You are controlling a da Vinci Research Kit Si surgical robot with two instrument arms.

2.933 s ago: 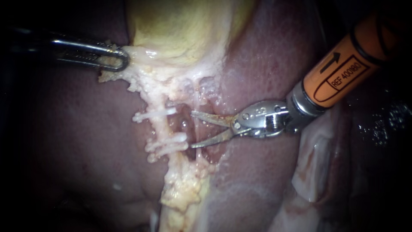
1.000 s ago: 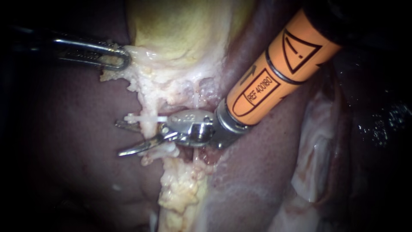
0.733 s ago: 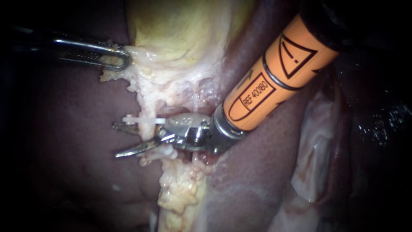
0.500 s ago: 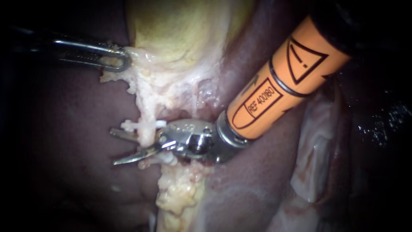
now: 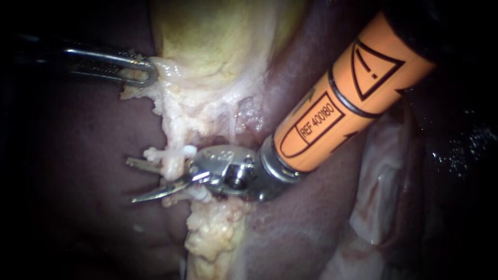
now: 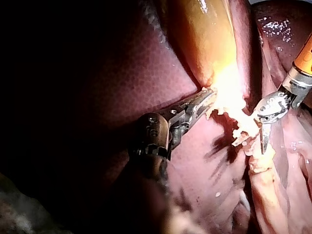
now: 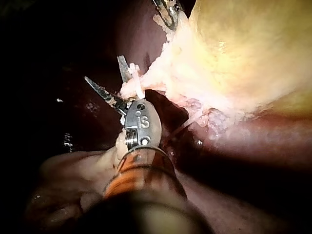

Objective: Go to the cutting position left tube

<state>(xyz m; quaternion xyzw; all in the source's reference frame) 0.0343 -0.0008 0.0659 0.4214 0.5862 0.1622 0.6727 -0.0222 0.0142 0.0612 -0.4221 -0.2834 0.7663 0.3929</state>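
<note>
The pale left tube (image 5: 170,136) runs down from the yellow gallbladder (image 5: 218,36) into fatty tissue. A white clip (image 5: 174,153) crosses it, and a second white clip (image 5: 200,194) shows just under the blades. My right instrument (image 5: 130,181), on an orange shaft, has its two blades open, one on each side of the tube between the clips. In the right wrist view the open blades (image 7: 105,72) straddle the same strand. My left instrument (image 5: 145,70) is shut on the pale tissue at the gallbladder's lower edge and holds it to the left; the left wrist view shows these jaws (image 6: 202,100) too.
Dark red liver (image 5: 78,135) lies on both sides of the strand. Lumpy yellow fat (image 5: 212,233) continues below the blades. Pale membrane folds (image 5: 384,186) lie at the right. The orange shaft (image 5: 342,103) covers the tissue at the upper right.
My right instrument has travelled left from beside the tube until its open blades straddle it, then crept a little further left and down, nudging the clipped tube leftward. The left instrument has stayed put.
</note>
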